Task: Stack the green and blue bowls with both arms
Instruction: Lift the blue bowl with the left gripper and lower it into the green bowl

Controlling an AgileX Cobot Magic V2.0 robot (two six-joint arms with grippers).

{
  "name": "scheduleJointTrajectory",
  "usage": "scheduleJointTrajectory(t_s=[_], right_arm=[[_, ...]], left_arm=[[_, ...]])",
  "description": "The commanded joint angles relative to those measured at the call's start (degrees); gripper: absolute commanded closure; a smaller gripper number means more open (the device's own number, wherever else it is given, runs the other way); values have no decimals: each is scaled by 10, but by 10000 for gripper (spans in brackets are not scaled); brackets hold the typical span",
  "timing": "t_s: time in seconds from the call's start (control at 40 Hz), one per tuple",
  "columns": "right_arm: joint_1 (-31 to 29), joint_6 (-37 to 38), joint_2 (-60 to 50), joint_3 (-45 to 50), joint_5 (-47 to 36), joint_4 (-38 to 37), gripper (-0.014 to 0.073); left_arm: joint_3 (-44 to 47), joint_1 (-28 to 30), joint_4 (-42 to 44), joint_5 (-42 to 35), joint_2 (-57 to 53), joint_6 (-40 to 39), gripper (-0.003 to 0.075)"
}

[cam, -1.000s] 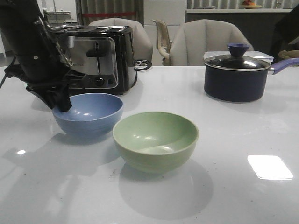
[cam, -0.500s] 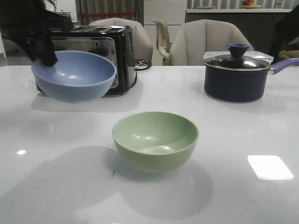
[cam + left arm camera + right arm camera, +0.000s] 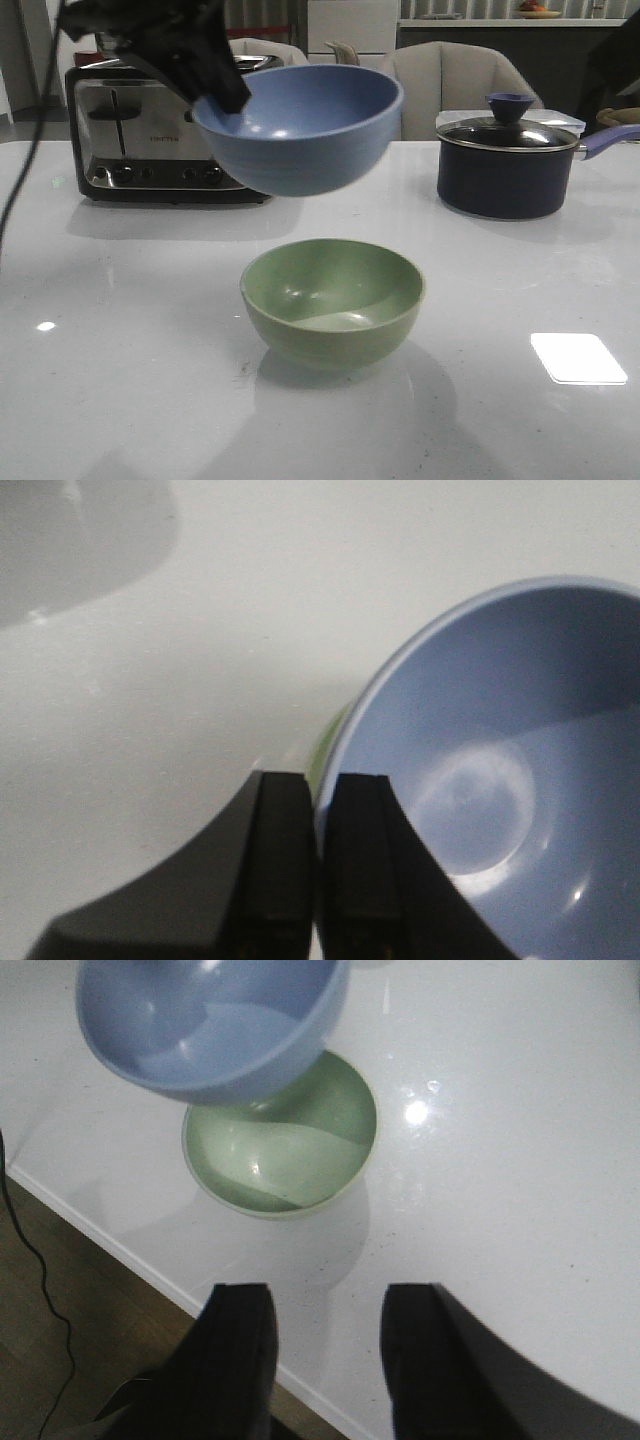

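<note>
Blue bowl (image 3: pixel 298 130) is gripped by its rim in the left pincer (image 3: pixel 318 865), held above the green bowl (image 3: pixel 332 300) for stacking; the right pincer (image 3: pixel 325 1355) is held open.

The toaster (image 3: pixel 170 135) carries 1 small line of lettering on its steel front, too small and blurred to read. No legible text, number or sign appears on the bowls, the pot, the table or the grippers in any view.
</note>
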Motion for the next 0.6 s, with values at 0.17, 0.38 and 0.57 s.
scheduleJointTrajectory(t_s=[0.17,0.38,0.57], right_arm=[[0,-6,-8,-16,-31,3,204],[0,-6,-8,-16,-31,3,204],[0,-6,-8,-16,-31,3,204]], left_arm=[[-19,-32,-16,-62,39,3,619],[-19,-31,-10,-56,73,3,615],[-19,-31,-3,-54,81,3,463]])
